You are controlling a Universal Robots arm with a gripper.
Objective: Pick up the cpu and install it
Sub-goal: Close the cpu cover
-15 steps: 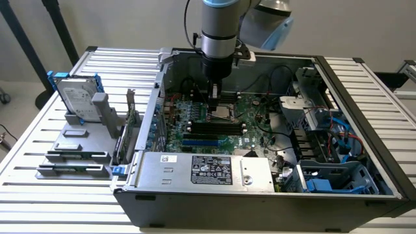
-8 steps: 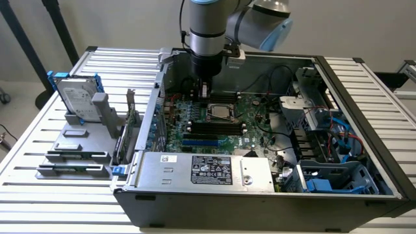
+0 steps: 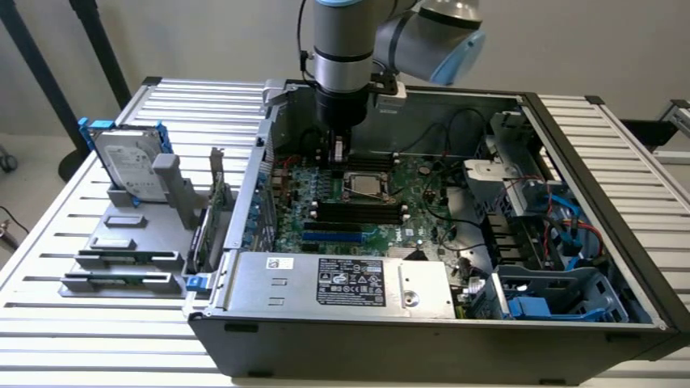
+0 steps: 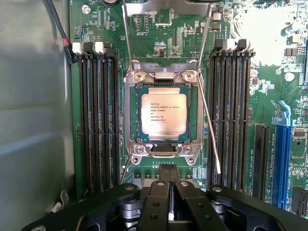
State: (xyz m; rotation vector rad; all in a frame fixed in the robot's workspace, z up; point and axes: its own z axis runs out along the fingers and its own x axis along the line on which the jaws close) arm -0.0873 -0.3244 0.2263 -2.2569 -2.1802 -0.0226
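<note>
Starting from the exterior view's left, we are seeing one hard drive (image 3: 128, 166) in a blue frame, standing upright on one grey fixture (image 3: 161, 234). Two small grey blocks (image 3: 124, 218) are lying on this fixture in front of the drive. All of this is resting on a slatted metal table (image 3: 65, 323).

Going towards the middle, one open computer case (image 3: 431, 339) is lying on the table, and one green motherboard (image 3: 323, 234) is showing inside it. One silver power supply (image 3: 345, 283) is sitting along the near wall of the case.

One robot arm (image 3: 342, 48) is reaching down into the case. Its gripper (image 3: 339, 158) is hanging just above the board, near the socket. In the wrist view we are finding the two fingers (image 4: 159, 202) pressed together and pinching nothing.

The cpu (image 4: 163, 114) is lying flat inside the metal socket frame (image 4: 132, 115), with its one silver top facing up, apart from the gripper. In the exterior view it is showing in the middle of the board (image 3: 367, 187). Four black memory slots (image 4: 98, 120) are running along each side of the socket, so we are counting eight. One blue expansion slot (image 4: 282, 154) is lying beyond them.

At the exterior view's right, one blue plastic bracket (image 3: 534, 309) is sitting in the near corner of the case.
</note>
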